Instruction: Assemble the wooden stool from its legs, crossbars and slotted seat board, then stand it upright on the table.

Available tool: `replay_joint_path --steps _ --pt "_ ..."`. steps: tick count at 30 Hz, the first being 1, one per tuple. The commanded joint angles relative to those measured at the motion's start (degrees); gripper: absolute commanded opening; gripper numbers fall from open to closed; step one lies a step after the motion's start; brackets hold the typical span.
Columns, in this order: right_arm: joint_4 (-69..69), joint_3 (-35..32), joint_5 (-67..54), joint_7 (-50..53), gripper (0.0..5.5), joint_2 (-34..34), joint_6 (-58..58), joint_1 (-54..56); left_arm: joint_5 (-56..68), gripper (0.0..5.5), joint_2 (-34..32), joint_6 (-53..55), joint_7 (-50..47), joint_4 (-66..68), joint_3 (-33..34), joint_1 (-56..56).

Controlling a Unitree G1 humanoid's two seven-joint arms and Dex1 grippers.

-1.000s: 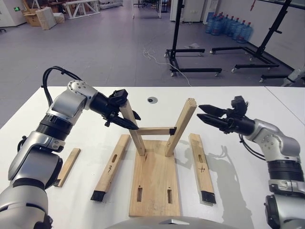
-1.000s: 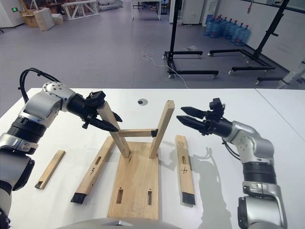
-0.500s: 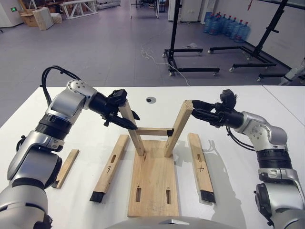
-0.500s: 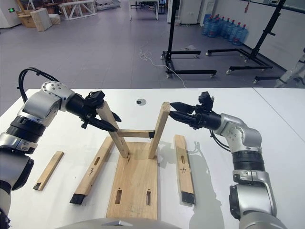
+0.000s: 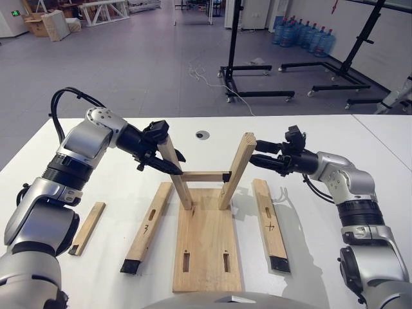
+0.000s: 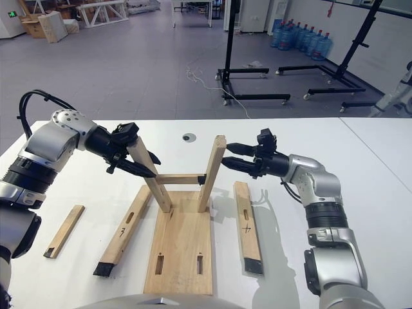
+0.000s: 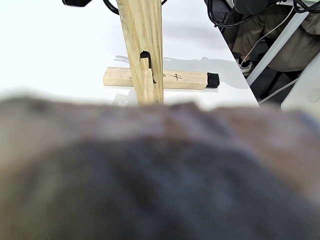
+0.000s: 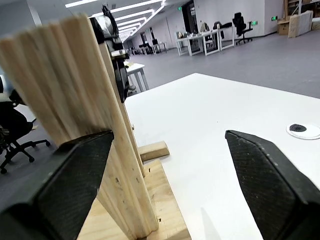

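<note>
Left end effector (image 5: 172,161): closed on the upper part of the left leg (image 5: 182,190), one finger on each side of the wood. Right end effector (image 5: 252,154): jaws wide open, tips at the top of the right leg (image 5: 233,177). In the right wrist view one finger (image 8: 75,185) lies at the leg's face and the other stands well apart from it; actual contact cannot be confirmed. Only the left leg is held.

Seat board (image 5: 207,251): flat on the table (image 5: 322,257), centre, long side running near to far. Two empty slots show at its near end.

Both legs stand at the board's far end. Each tilts outward, so the tops are wider apart than the feet. A crossbar (image 5: 205,176) joins them about halfway up, lying roughly level; a black piece sits at its right end, against the right leg.

Left loose leg (image 5: 149,225): flat on the table just beside the board's left edge, black cap at the near end. Right loose leg (image 5: 267,219): flat just beside the board's right edge, black cap also near.

Spare crossbar (image 5: 88,219): flat on the table, well left of the left loose leg
</note>
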State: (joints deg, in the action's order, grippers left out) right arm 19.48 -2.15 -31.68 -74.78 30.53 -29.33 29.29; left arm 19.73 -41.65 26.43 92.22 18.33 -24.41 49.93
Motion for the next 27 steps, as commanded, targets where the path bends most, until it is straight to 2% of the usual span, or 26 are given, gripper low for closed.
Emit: replay_joint_path --steps 1,4,12,18,19,27 --pt "-5.53 9.17 2.00 0.60 4.13 -8.53 0.22 0.62 -8.69 2.01 4.75 -2.24 -0.01 -2.20 -12.73 -8.11" --pt "-5.97 9.91 3.13 0.66 4.13 -8.16 1.06 -0.60 -8.83 2.01 5.00 -4.31 -0.42 -2.16 -12.28 -9.70" --pt "-5.98 2.34 3.58 3.59 4.13 -1.73 1.83 -6.22 -6.38 2.02 3.08 -7.55 -4.33 0.85 -4.07 -9.23" --pt "-5.02 -3.11 1.90 4.49 4.13 2.20 1.52 -8.11 -4.81 2.03 2.23 -6.20 -4.29 0.98 -0.34 -8.82" --pt "-4.94 -3.93 1.46 4.62 4.13 2.45 1.30 -8.00 -4.48 2.39 2.30 -5.87 -4.44 0.93 0.30 -8.73" --pt "-4.87 -5.36 0.26 4.92 4.13 2.64 1.03 -7.26 -0.79 3.61 4.08 -1.06 -6.40 3.37 7.66 -3.23"
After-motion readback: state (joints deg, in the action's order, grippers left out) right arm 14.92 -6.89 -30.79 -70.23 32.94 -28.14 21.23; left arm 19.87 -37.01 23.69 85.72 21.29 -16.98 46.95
